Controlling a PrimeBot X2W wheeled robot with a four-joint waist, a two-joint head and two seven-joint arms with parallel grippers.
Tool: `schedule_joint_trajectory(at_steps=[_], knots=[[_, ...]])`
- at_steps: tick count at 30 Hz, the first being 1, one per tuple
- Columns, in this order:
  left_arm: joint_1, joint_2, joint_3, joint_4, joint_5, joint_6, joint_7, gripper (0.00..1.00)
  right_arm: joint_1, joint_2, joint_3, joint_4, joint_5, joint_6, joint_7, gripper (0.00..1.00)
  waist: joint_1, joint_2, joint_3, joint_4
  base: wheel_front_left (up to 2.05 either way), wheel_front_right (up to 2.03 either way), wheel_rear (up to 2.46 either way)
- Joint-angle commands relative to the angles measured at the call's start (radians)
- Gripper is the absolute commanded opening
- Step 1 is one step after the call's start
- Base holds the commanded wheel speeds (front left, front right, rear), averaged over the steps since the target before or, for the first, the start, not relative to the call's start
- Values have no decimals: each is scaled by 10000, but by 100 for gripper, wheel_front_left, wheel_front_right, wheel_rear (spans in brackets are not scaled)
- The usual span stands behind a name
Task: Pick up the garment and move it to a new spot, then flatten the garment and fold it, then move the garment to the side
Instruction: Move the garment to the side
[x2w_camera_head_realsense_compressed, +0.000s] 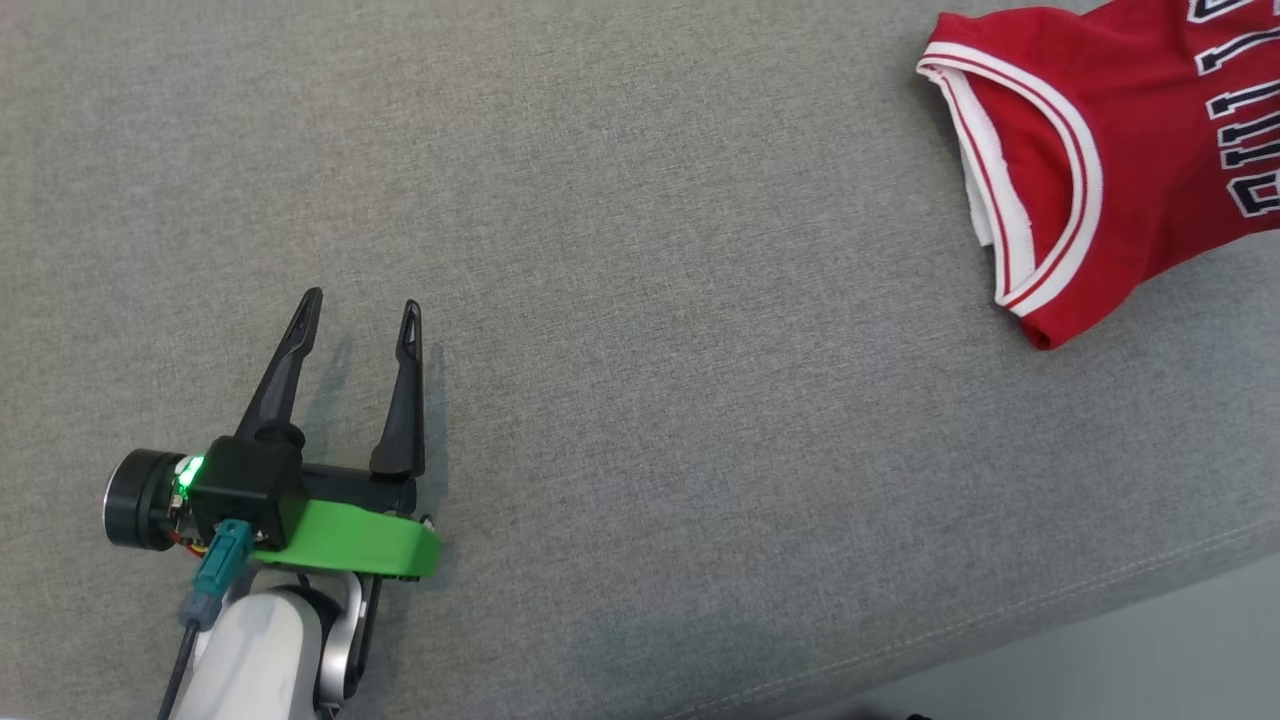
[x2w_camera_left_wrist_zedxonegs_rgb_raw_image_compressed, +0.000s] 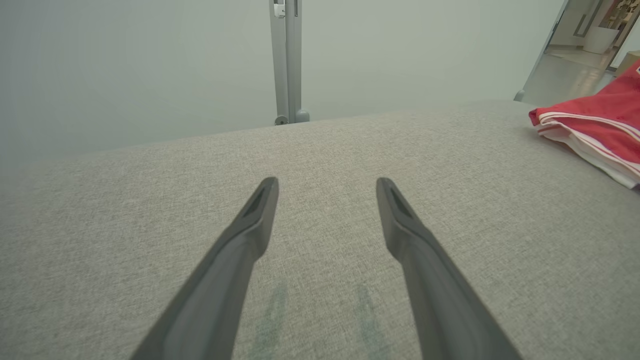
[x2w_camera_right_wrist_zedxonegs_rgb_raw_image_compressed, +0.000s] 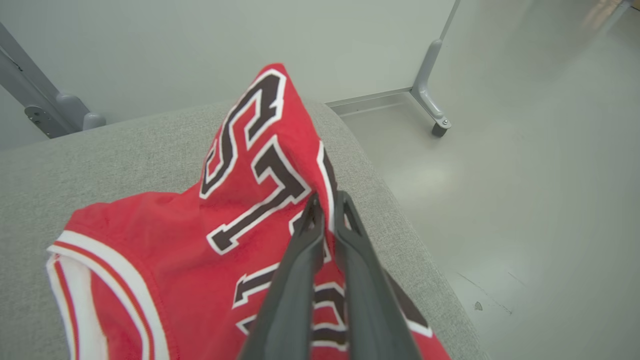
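The right gripper (x2w_camera_right_wrist_zedxonegs_rgb_raw_image_compressed: 326, 201) pinches a raised fold of the red basketball jersey (x2w_camera_right_wrist_zedxonegs_rgb_raw_image_compressed: 150, 235), which lies at the far right of the grey fabric surface (x2w_camera_head_realsense_compressed: 650, 250). The left gripper (x2w_camera_head_realsense_compressed: 362, 300), fingers spread, is well apart to the jersey's left.

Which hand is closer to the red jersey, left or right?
Right. The right hand is shut on the red jersey; the left hand is open over the grey cushion, well apart from it.
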Motion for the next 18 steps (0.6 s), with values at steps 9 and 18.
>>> schedule_joint_trajectory(at_steps=[9,18], knots=[[-47,276,-41,-582,170,133,321,100,-381,-24,-1031,1639,-918,-19,-1429,72,0,24,643,478,0,0,0],[50,208,-143,-499,89,235,287,100,-708,355,-1342,2483,-1793,-19,-2768,100,0,24,459,550,0,0,0]])
